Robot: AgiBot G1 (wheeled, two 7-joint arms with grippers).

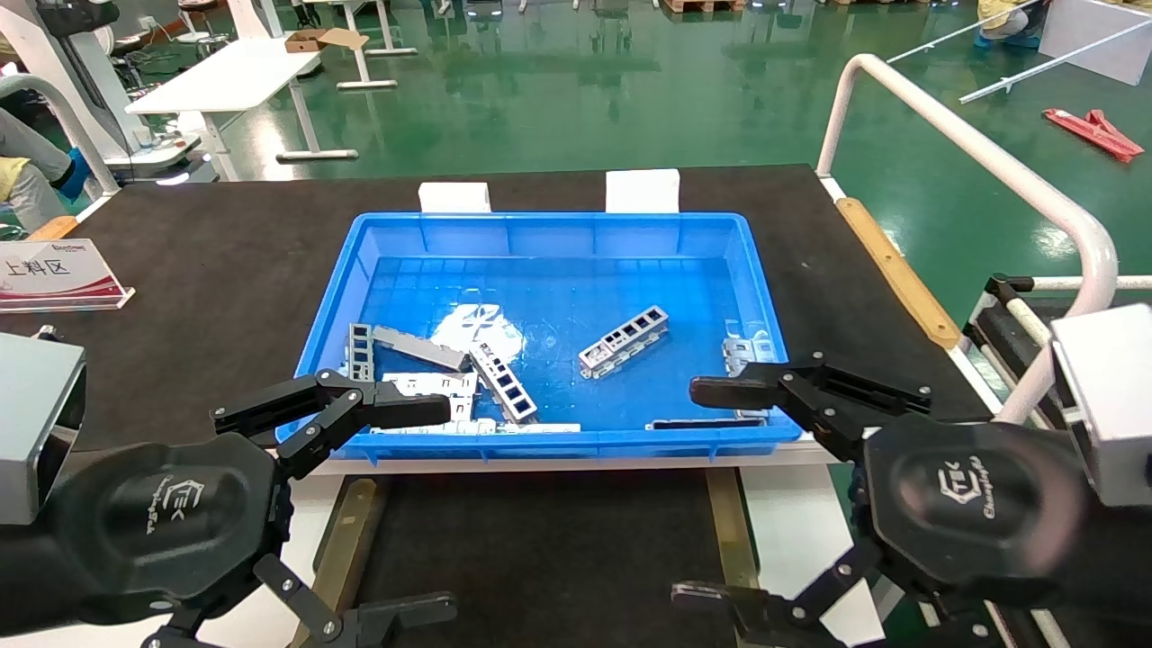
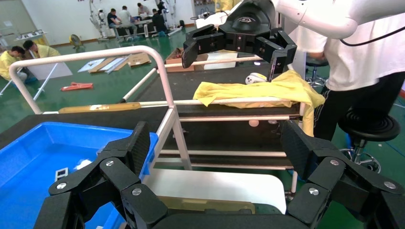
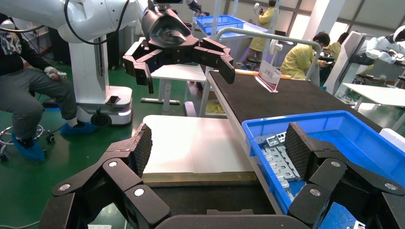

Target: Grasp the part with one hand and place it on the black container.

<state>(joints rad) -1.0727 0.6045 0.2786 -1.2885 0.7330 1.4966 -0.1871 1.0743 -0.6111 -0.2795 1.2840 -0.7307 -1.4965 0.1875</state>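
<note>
Both arms are held up at the near edge of the counter (image 1: 225,261), one on each side of the black container (image 1: 540,549). The left hand (image 1: 423,513) is spread wide with nothing between its fingers; one finger reaches over the near left corner of the blue bin (image 1: 540,229) and the other points across the near end of the black container. The right hand (image 1: 711,490) mirrors it on the other side, also wide open and empty, its upper finger by the bin's near right corner.

The black container sits just in front of the bin, a flat dark surface edged by two brass-coloured strips, one along each side. Nothing rests on it.

Every part is in the blue bin. One part (image 1: 625,340) lies alone near the middle, tilted on a diagonal and well apart from the others. At the near left corner is a loose heap: I can pick out one ladder-cut piece standing on end against the left wall, one more lying diagonally, a plain grey strip between them, and a few flat pieces along the front wall, though their exact number is hard to tell. One or two more pieces lie at the right wall.

Two white blocks stand behind the bin, and one sign sits at the counter's far left.
</note>
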